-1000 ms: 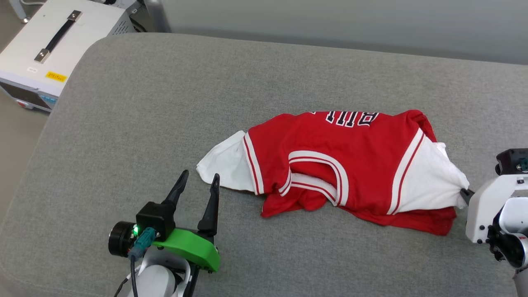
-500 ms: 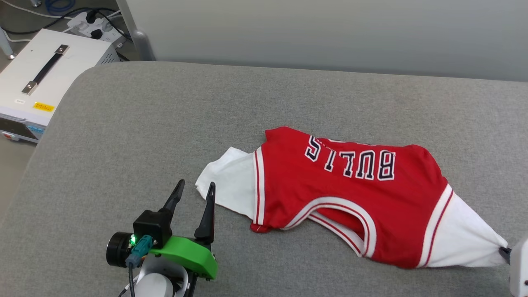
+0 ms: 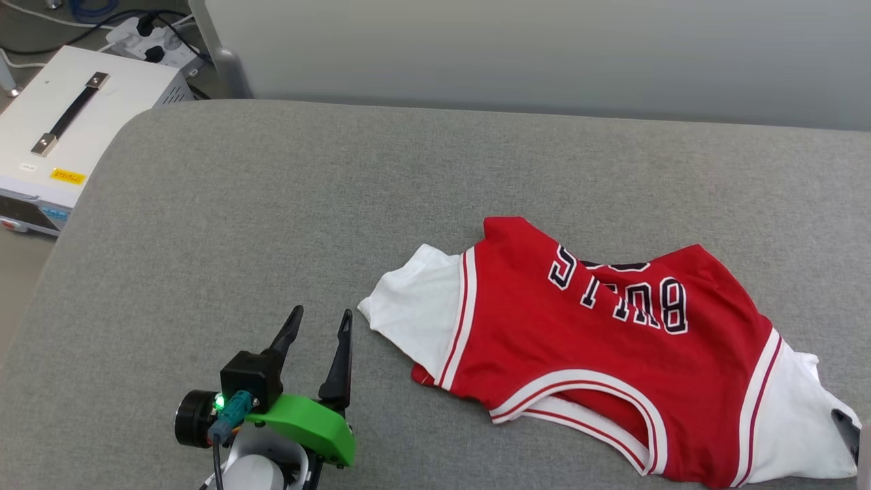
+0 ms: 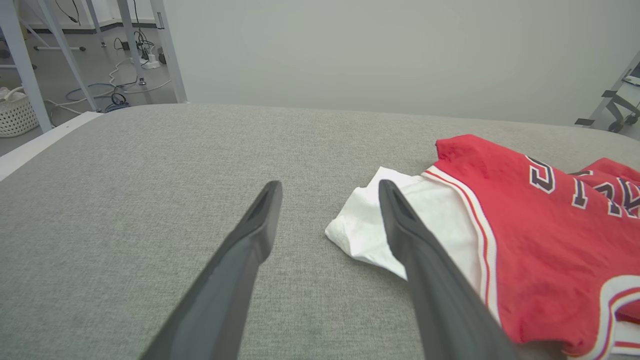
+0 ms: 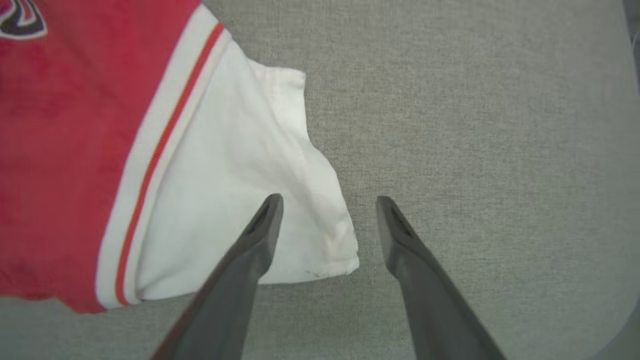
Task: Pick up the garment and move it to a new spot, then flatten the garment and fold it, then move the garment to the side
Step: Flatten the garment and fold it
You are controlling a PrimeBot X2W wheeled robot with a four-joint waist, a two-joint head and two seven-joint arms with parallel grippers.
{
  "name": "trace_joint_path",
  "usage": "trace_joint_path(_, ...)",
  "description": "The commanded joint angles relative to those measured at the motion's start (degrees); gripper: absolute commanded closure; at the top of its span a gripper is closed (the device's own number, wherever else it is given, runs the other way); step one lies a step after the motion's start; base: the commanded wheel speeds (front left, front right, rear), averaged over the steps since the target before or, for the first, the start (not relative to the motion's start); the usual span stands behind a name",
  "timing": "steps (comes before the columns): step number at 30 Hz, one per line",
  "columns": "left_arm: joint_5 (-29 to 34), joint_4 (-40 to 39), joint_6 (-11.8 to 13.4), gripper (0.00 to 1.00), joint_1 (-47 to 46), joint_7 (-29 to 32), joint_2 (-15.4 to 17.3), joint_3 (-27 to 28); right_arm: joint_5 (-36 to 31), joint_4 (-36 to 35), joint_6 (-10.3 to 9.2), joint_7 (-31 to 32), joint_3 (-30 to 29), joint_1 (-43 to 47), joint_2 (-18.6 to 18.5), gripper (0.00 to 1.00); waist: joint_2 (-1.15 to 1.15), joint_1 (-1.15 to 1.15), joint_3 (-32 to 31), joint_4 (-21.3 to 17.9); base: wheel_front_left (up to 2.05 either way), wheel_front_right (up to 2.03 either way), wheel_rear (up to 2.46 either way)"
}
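Observation:
The garment (image 3: 599,354), red with white sleeves and a black "BULLS" print, lies spread on the grey padded surface (image 3: 272,204). My left gripper (image 3: 320,315) stands open at the lower left, a short way left of the garment's left white sleeve (image 3: 415,320). In the left wrist view that gripper (image 4: 328,185) is open, and its right finger overlaps the sleeve (image 4: 365,225). My right gripper (image 5: 330,200) is open above the outer edge of the other white sleeve (image 5: 225,190), which lies loose on the surface. One of its dark fingers (image 3: 845,427) shows at the right edge.
A white equipment box (image 3: 68,136) with a black handle stands off the surface's left edge, with a power strip and cables (image 3: 146,37) on the floor behind. A pale wall panel (image 3: 544,54) runs along the far edge. Bare grey surface stretches left of and beyond the garment.
My right gripper has opened and let go of the white sleeve, which now lies slack. The garment ended up spread further right and nearer. The left gripper has stayed put.

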Motion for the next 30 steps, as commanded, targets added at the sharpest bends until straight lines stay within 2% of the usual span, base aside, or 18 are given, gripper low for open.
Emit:
trace_joint_path(1,0.3,0.4,-0.3,0.0,0.1,-0.3,-0.3,0.2,-0.2,-0.2,-0.04,-2.3,0.4,-1.2,0.1,0.0,0.0,0.0,-1.2,-0.6,0.0,0.0,0.0)
trace_joint_path(7,-0.7,0.7,-0.7,0.0,0.9,-0.3,-0.6,0.6,-0.1,-3.9,-0.04,-14.0,0.3,-1.3,2.0,0.0,0.0,0.0,-3.2,-1.5,0.0,0.0,0.0)
trace_joint_path(12,-1.9,-0.1,-1.1,0.0,1.6,-0.3,-0.9,1.2,-0.5,-8.1,-0.04,-23.9,0.8,0.6,6.4,0.0,0.0,0.0,-3.3,-2.6,0.0,0.0,0.0)
trace_joint_path(16,-3.3,1.0,-1.5,0.0,1.0,1.0,-0.5,0.8,-1.4,-10.8,-0.04,-29.2,1.6,2.1,9.8,0.0,0.0,0.0,-2.3,-4.0,0.0,0.0,0.0)
trace_joint_path(19,-3.8,1.7,-1.9,0.0,-1.2,6.9,1.1,-0.3,-2.4,-12.4,-0.04,-31.1,2.4,2.8,11.4,0.0,0.0,0.0,-0.8,-5.0,0.0,0.0,0.0)
trace_joint_path(22,-4.0,2.3,-1.7,0.0,-4.2,17.2,3.1,-1.2,-3.4,-13.8,-0.04,-31.5,3.2,3.2,12.1,0.0,0.0,0.0,0.8,-6.1,0.0,0.0,0.0)
trace_joint_path(25,-3.6,1.8,-0.6,0.0,-7.4,26.6,4.5,-1.5,-4.2,-14.7,-0.04,-31.2,3.6,2.9,12.3,0.0,0.0,0.0,2.5,-7.1,0.0,0.0,0.0)
trace_joint_path(30,-3.2,2.0,2.6,0.0,-11.0,37.2,5.7,-1.1,-5.0,-15.4,-0.04,-30.7,4.5,1.7,12.4,0.0,0.0,0.0,5.1,-8.7,0.0,0.0,0.0)
